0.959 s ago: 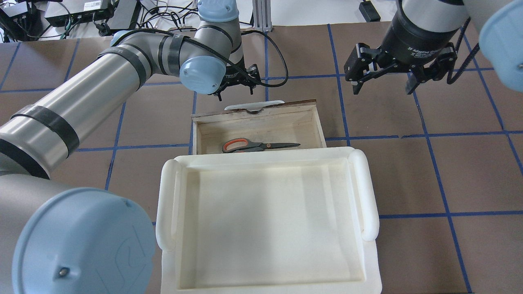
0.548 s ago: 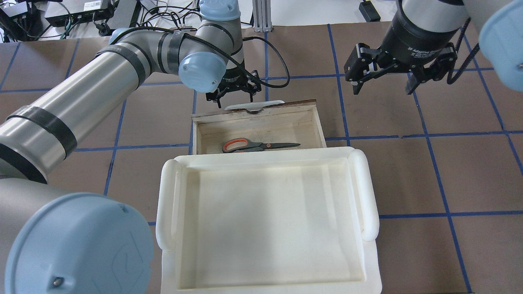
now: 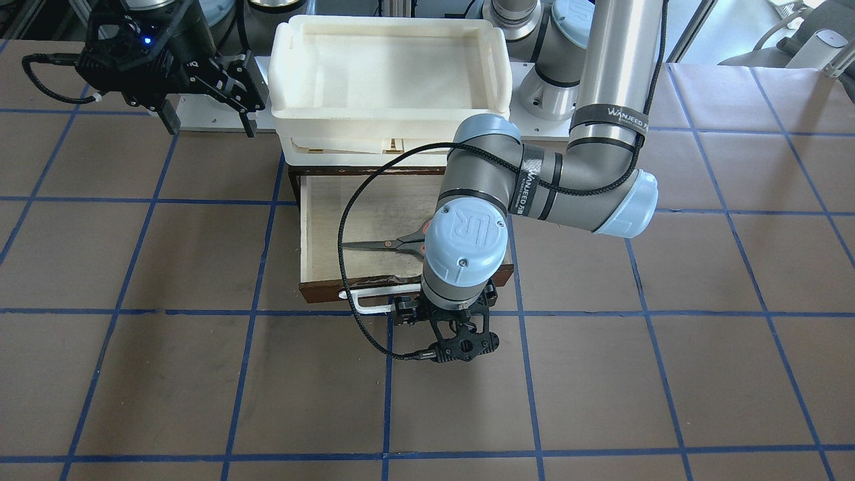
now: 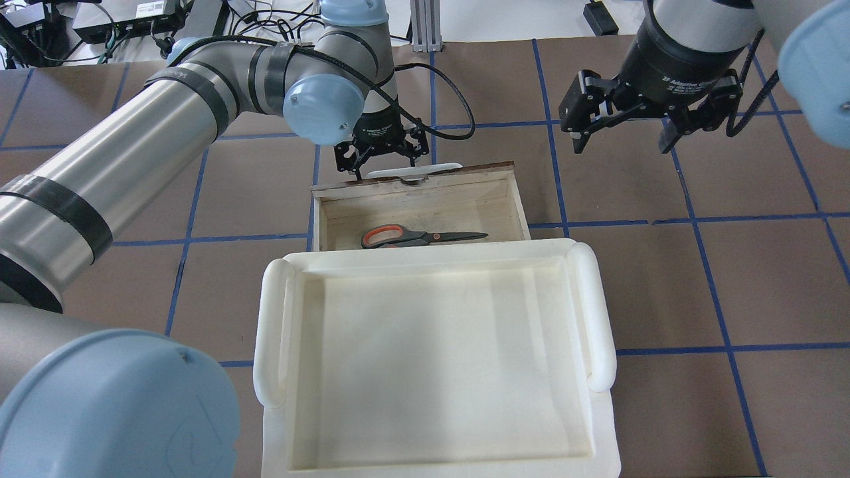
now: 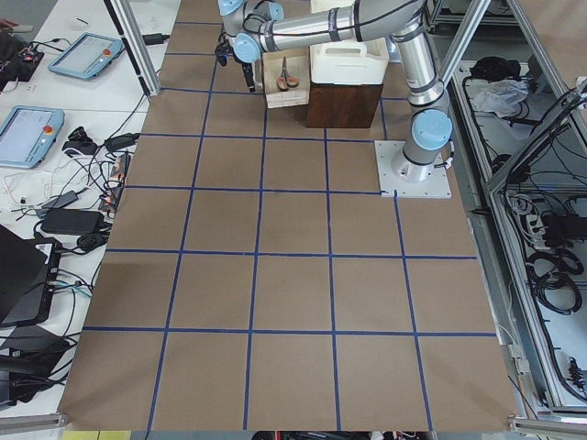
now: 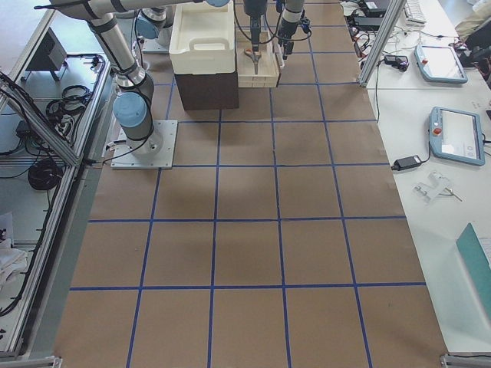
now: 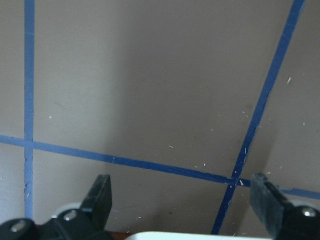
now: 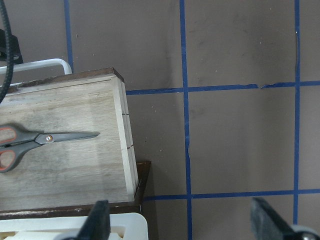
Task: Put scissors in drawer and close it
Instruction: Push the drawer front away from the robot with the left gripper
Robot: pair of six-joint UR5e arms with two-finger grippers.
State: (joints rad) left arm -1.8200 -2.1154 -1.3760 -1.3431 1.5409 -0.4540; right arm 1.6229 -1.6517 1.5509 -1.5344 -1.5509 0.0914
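A white tray (image 4: 601, 318) sits on a dark cabinet (image 5: 344, 105); blue tape lines (image 4: 724, 348) grid the brown table (image 4: 764, 279)

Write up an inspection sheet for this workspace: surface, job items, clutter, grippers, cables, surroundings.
Surface: brown tabletop with blue tape grid.
Job's things: grey-bladed scissors with orange-red handle loops lie flat inside the open pale plywood drawer.
Clutter: white plastic tray above the drawer.
Grippers: left gripper open, just beyond the drawer's white bar handle; right gripper open, holding nothing.
Cables: black cable loops from the left wrist.
Surroundings: teach pendants on side benches.
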